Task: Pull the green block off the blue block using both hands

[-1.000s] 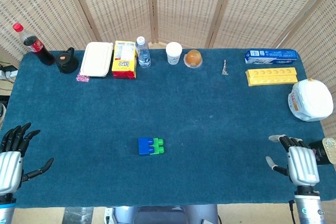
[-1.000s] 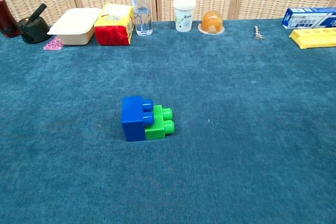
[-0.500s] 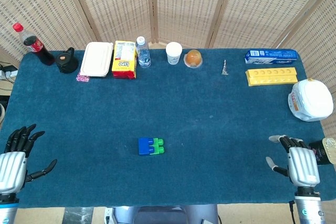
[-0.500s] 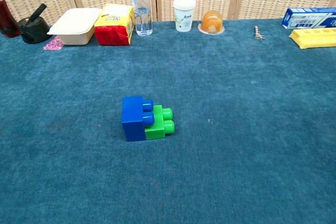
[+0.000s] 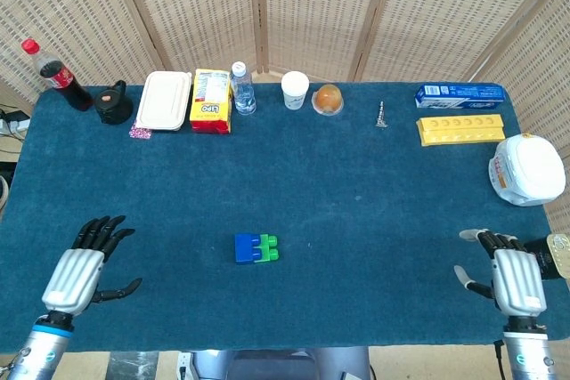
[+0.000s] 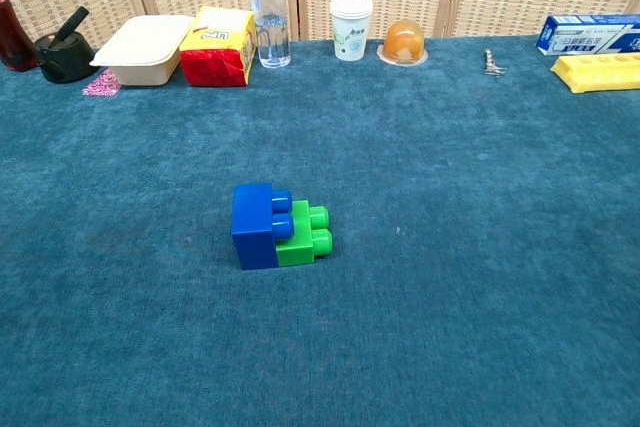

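The blue block (image 5: 247, 248) lay near the middle of the desk (image 5: 356, 193), a little toward the front edge, and the green block (image 5: 267, 248) was joined to it on the side of the robot's right hand. In the chest view the blue block (image 6: 254, 226) was on its side with its studs pointing toward the green block (image 6: 306, 234), and the two touched each other. The left hand (image 5: 78, 273) was over the front part of the desk, well apart from the blue block on its left side; its fingers (image 5: 100, 233) were spread apart and it held nothing. The right hand (image 5: 509, 275) was at the front corner of the desk, far from the blue block on the other side; its fingers (image 5: 491, 239) were also apart and empty. Neither hand appeared in the chest view. Far behind the blue block, along the back edge of the desk, stood a cola bottle (image 5: 55, 74), a white lunch box (image 5: 164, 101), a yellow and red carton (image 5: 210, 101), a water bottle (image 5: 241, 88), a paper cup (image 5: 295, 90) and an orange object (image 5: 328, 98) in a clear dish. Further to the right from these lay a blue box (image 5: 460, 92) and a yellow tray (image 5: 461, 129).
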`<action>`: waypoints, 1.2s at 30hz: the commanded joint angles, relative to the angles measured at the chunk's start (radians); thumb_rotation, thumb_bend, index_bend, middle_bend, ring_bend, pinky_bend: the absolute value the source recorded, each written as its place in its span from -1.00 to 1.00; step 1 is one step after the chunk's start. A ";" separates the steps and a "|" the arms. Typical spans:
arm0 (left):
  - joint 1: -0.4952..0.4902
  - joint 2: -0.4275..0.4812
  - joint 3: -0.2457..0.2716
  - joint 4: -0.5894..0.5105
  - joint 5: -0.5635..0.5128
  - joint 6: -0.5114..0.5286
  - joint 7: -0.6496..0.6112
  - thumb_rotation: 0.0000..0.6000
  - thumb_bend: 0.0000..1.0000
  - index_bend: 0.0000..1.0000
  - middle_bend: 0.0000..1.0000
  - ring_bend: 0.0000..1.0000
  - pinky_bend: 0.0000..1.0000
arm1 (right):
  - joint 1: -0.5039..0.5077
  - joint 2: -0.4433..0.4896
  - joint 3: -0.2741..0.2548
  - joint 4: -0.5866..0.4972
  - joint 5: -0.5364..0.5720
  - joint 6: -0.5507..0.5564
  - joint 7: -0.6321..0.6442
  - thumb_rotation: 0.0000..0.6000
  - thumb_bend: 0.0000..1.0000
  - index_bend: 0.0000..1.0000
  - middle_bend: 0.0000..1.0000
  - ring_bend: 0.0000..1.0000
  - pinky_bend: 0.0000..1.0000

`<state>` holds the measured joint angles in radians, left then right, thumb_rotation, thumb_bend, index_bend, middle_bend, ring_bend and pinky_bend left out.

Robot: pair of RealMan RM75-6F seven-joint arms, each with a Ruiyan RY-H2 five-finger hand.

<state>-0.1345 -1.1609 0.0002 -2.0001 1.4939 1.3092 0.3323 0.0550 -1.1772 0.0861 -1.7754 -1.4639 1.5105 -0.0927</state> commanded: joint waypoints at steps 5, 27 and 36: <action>-0.128 -0.073 -0.050 -0.042 -0.119 -0.158 0.135 0.45 -0.43 -0.56 -0.75 -0.90 -0.61 | 0.002 0.006 0.004 0.009 0.001 -0.003 0.018 1.00 -0.44 -0.29 -0.20 -0.20 -0.40; -0.489 -0.423 -0.167 0.150 -0.581 -0.339 0.435 0.45 -0.43 -0.56 -0.75 -0.90 -0.60 | -0.017 0.027 -0.001 0.024 -0.016 0.028 0.058 1.00 -0.44 -0.29 -0.20 -0.20 -0.40; -0.538 -0.462 -0.151 0.184 -0.642 -0.327 0.437 0.45 -0.43 -0.56 -0.74 -0.87 -0.55 | -0.026 0.033 -0.005 0.020 -0.017 0.035 0.061 1.00 -0.44 -0.29 -0.20 -0.20 -0.40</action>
<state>-0.6686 -1.6192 -0.1539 -1.8197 0.8560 0.9794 0.7710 0.0286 -1.1439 0.0816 -1.7554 -1.4812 1.5457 -0.0312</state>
